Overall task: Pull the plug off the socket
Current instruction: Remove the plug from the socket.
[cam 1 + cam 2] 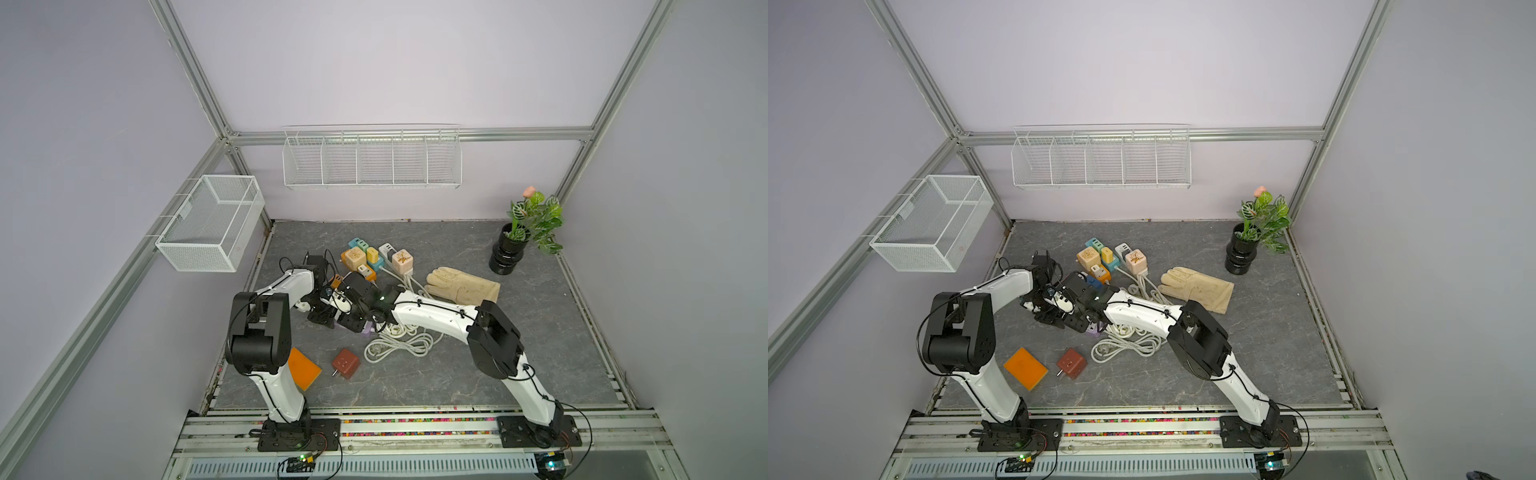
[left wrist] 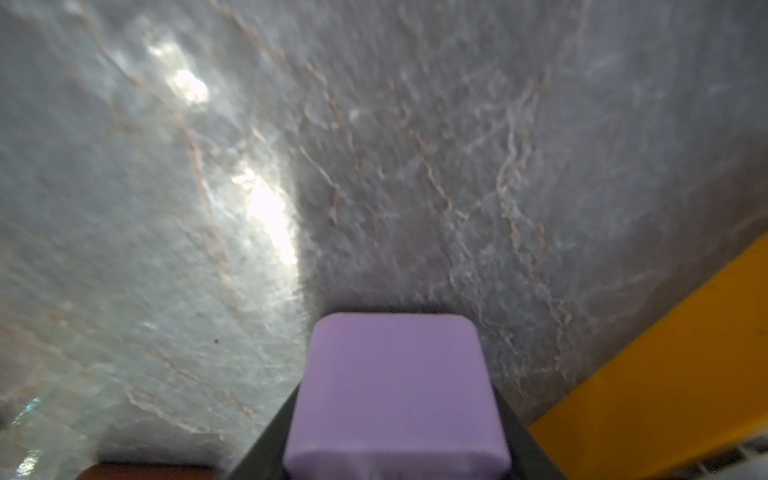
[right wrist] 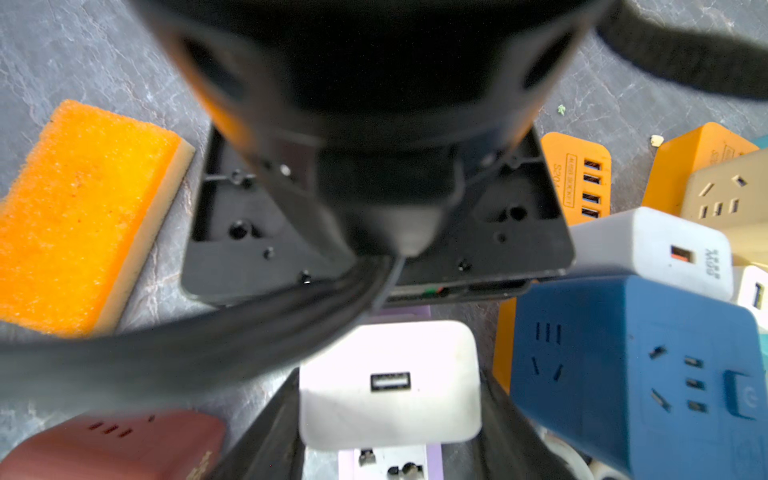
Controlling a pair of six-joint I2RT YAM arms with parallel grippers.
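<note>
Between the right claw's [image 3: 390, 415] fingers [image 3: 274, 432], the white plug [image 3: 388, 357] is being pinched on both flanks, dead centre, with its USB port facing the wrist camera. Just beyond the plug, the purple socket [image 3: 415, 455] is being clamped by the left claw [image 2: 397, 390], pressed together on its body, so the socket is being braced from the far side. Key relation: the plug is being carried on the socket's holed face, and no sideways offset from the right claw is being seen. The socket's long axis is being judged to run along the right fingers' line, toward the left claw straight ahead. The right arm is being taken as the puller, since it alone is on the plug. A straight draw off the holed face is being judged necessary, as tilt risks jammed pins. Seating depth is not being resolved. In the right wrist view the plug, the pin holes and the left claw's housing are being shown. In the left wrist view the socket's plain back and the tabletop [image 2: 415, 166] are being shown, with no plug. In a top view the joint is being hidden under the wrists, and only a sliver of the purple socket [image 1: 366, 331] is being exposed.
</note>
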